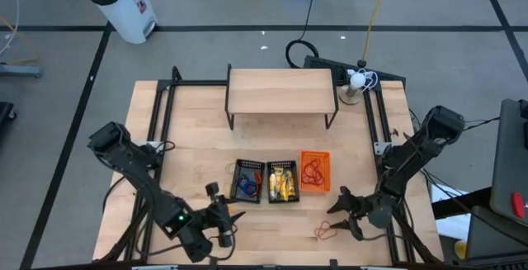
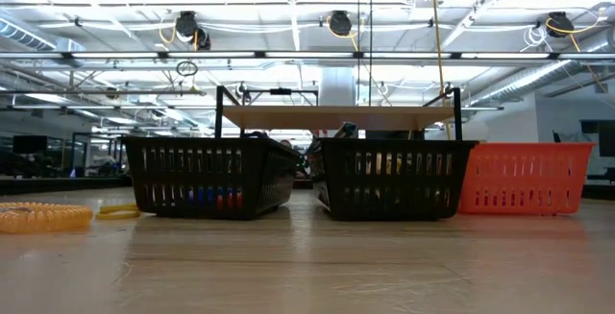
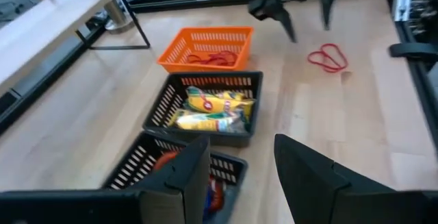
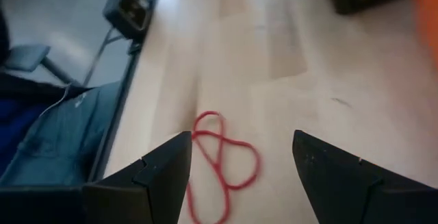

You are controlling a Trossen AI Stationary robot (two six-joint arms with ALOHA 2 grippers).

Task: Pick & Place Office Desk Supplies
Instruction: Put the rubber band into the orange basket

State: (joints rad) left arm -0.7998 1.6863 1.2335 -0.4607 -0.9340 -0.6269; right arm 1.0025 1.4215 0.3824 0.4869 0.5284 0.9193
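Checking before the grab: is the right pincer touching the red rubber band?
Apart. Right wrist view: red rubber band lies on bare wood between the open right pincer fingers.

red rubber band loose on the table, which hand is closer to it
Right. The right hand is open just beside the red rubber band, which lies ahead of its fingers. The left hand is open farther off, near the blue-filled black basket.

A red band point(image 1: 325, 230) lies loose on the bare wood — flat, twisted into a figure-eight — at about 5 o'clock on the table. More red bands point(image 1: 313, 170) sit tangled in the orange basket point(image 1: 315, 157), at 3 o'clock in the row of three. Yellow oblong pieces point(image 1: 283, 185) fill the middle black basket point(image 1: 282, 165), heaped lengthwise. The left black basket point(image 1: 249, 165) holds blue and orange bands point(image 1: 247, 187).
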